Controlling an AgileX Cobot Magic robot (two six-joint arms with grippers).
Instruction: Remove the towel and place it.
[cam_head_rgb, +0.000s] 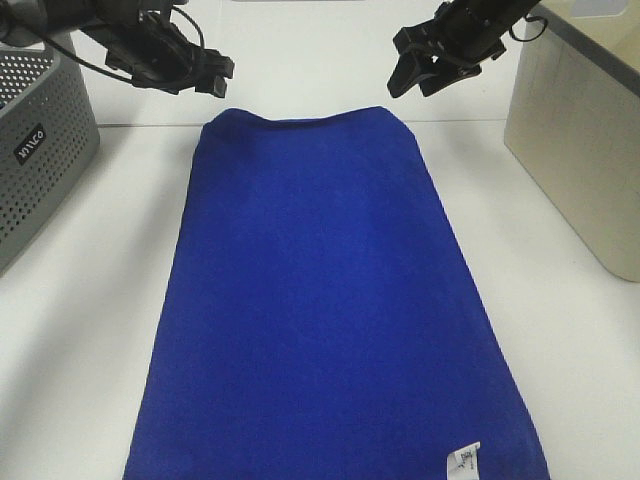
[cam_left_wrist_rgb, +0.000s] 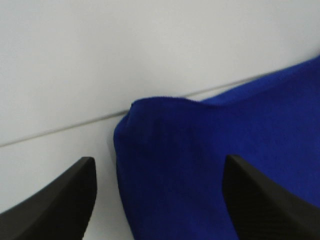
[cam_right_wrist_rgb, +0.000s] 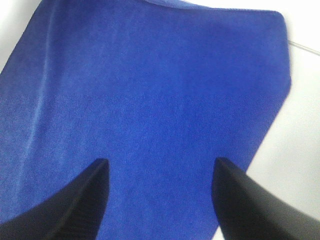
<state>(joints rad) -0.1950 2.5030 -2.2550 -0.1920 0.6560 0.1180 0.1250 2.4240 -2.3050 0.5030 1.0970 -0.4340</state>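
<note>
White tabletop (cam_head_rgb: 90, 300) fills the scene, backed by a pale wall, and the towel (cam_head_rgb: 325, 300) lies spread flat along its middle, a royal-blue rectangle running from the far edge of the table toward the camera. A small white tag (cam_head_rgb: 466, 459) sits at the near edge, toward the right corner. The far edge of the cloth is slightly rumpled, with a soft fold at its left corner. A grey perforated basket (cam_head_rgb: 40, 150) stands to the left of the towel, apart from it, and a beige bin (cam_head_rgb: 580, 150) stands to the right, also apart. The left gripper (cam_head_rgb: 215, 80) hangs above the towel's far left corner without touching it; in the left wrist view its dark fingers (cam_left_wrist_rgb: 55, 200) are spread wide with that rumpled corner between and below them. The right gripper (cam_head_rgb: 420, 70) hangs above the far right corner, likewise clear of the cloth; the right wrist view shows its fingers (cam_right_wrist_rgb: 75, 200) parted, with nothing between them but the blue surface beneath.
</note>
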